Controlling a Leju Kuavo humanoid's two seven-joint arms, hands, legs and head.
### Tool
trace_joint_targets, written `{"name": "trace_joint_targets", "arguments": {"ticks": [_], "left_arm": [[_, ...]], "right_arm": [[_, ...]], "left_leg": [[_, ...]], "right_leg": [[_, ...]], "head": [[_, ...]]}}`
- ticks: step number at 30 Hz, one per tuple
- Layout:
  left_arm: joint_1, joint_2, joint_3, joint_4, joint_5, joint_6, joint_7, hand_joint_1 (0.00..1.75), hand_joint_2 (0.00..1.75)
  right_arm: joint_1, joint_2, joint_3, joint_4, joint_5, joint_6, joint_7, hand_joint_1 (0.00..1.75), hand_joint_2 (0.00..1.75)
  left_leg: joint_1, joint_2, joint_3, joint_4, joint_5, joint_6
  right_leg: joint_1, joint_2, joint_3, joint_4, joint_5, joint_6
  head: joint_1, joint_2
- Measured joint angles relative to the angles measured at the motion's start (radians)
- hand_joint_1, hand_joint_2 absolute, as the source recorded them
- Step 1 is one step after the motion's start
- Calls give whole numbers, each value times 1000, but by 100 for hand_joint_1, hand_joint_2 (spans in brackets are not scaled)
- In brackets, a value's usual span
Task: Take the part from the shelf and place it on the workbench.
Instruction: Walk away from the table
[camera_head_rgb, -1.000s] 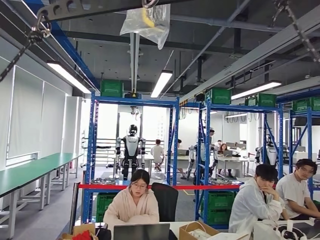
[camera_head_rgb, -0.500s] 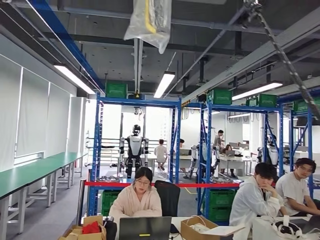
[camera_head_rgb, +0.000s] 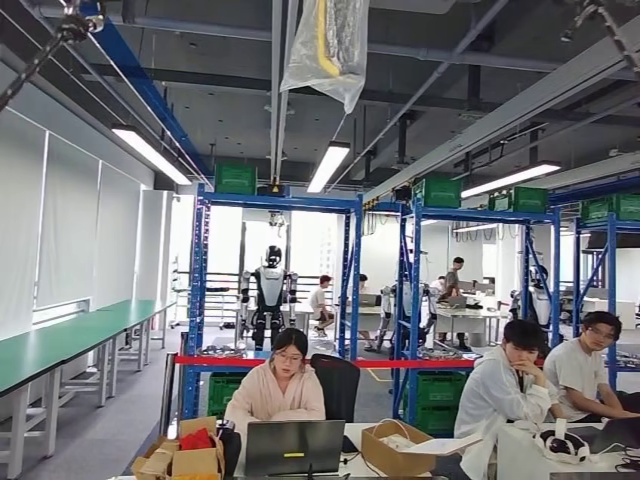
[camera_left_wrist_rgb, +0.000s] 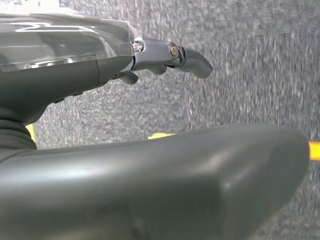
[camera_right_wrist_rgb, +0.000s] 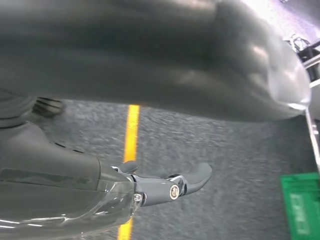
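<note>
Head view, far left: long green benches (camera_head_rgb: 68, 345) along the wall. Next, a blue shelf (camera_head_rgb: 200, 300) with a green crate (camera_head_rgb: 235, 178) on top and red tape across its low level. Dark metal pieces (camera_head_rgb: 211, 352) lying on that level, too small to tell which is the part. Behind the shelf, another robot (camera_head_rgb: 270, 295) standing upright. In front, a person (camera_head_rgb: 281, 385) seated at a laptop (camera_head_rgb: 294, 447), a cardboard box (camera_head_rgb: 181, 458) just beside it. Overhead, a clear bag (camera_head_rgb: 332, 45) hanging from the ceiling. Further right, a second shelf (camera_head_rgb: 411, 300), then two seated people (camera_head_rgb: 502, 390) at a desk.

Left wrist view, looking down at grey carpet: left hand (camera_left_wrist_rgb: 75, 55) hanging with fingers (camera_left_wrist_rgb: 188, 59) stretched out straight, gripping nothing; a yellow line (camera_left_wrist_rgb: 162, 135) on the floor beneath.

Right wrist view, over the same carpet: right hand (camera_right_wrist_rgb: 94, 195) likewise empty, fingers (camera_right_wrist_rgb: 192, 180) extended and barely curled; a floor stripe (camera_right_wrist_rgb: 132, 125) running under it and a green bin (camera_right_wrist_rgb: 302, 207) well apart at the edge
</note>
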Motion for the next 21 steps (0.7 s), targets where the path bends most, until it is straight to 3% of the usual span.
{"name": "trace_joint_targets", "arguments": {"ticks": [2,3,5,7,8,9,10,12,14,15,18,19,21], "left_arm": [[0,-3,2,0,-2,-1,0,0,0],[1,-3,3,0,-2,-1,-1,0,0],[4,-6,4,0,-6,-2,-1,0,0],[4,-8,4,0,-10,-3,-1,0,0],[3,-8,4,0,-12,-3,-1,0,0],[2,-8,4,0,-14,-3,-1,0,0],[2,-8,4,0,-16,-4,-1,0,0],[0,-8,4,0,-22,-5,0,0,0],[-4,-9,3,0,-28,-7,0,0,0],[-6,-10,3,0,-30,-7,0,0,0],[-10,-13,2,0,-43,-11,0,0,0],[-11,-14,1,0,-52,-13,0,0,0],[-15,-15,-5,0,-72,-18,1,0,0]], "right_arm": [[-11,-4,-12,69,10,-36,9,0,0],[-14,-6,-16,101,21,-62,21,0,0],[-18,-12,-22,161,48,-128,70,0,0],[-13,-17,-28,210,70,-192,141,0,0],[-9,-19,-29,230,78,-218,181,0,0],[-5,-20,-31,249,85,-238,224,0,0],[-2,-20,-32,266,92,-255,274,0,0],[3,-21,-32,293,105,-281,385,0,0],[8,-22,-32,311,113,-296,463,0,0],[9,-23,-32,318,116,-300,487,0,0],[11,-28,-32,339,123,-305,614,0,0],[11,-29,-32,344,125,-304,687,0,0],[11,-29,-31,350,134,-292,822,0,0]], "left_leg": [[6,1,-8,-3,14,-12],[9,1,-13,-1,7,-15],[9,0,-31,49,-63,-18],[9,0,-56,169,-160,-21],[9,0,-63,228,-185,-24],[9,0,-59,267,-186,-27],[10,0,-42,272,-166,-29],[12,0,36,185,-116,-32],[12,0,117,60,-115,-30],[11,-1,138,22,-126,-28],[10,0,131,1,-127,-11],[12,1,123,0,-119,-1],[12,4,103,-1,-100,13]], "right_leg": [[5,-1,8,-36,7,-5],[6,-3,3,-42,19,-10],[3,-7,-14,-52,42,-22],[4,-11,-43,-41,57,-27],[4,-13,-59,-33,63,-27],[5,-15,-75,-24,68,-26],[4,-16,-93,-12,72,-25],[2,-16,-128,16,78,-21],[4,-15,-159,49,81,-13],[5,-15,-171,60,85,-8],[4,-10,-192,73,92,11],[1,-7,-199,87,72,19],[-8,-4,-218,164,-15,35]], "head": [[0,0],[0,0],[0,0],[0,0],[0,0],[0,0],[0,0],[0,0],[0,0],[0,0],[0,0],[0,0],[0,0]]}}
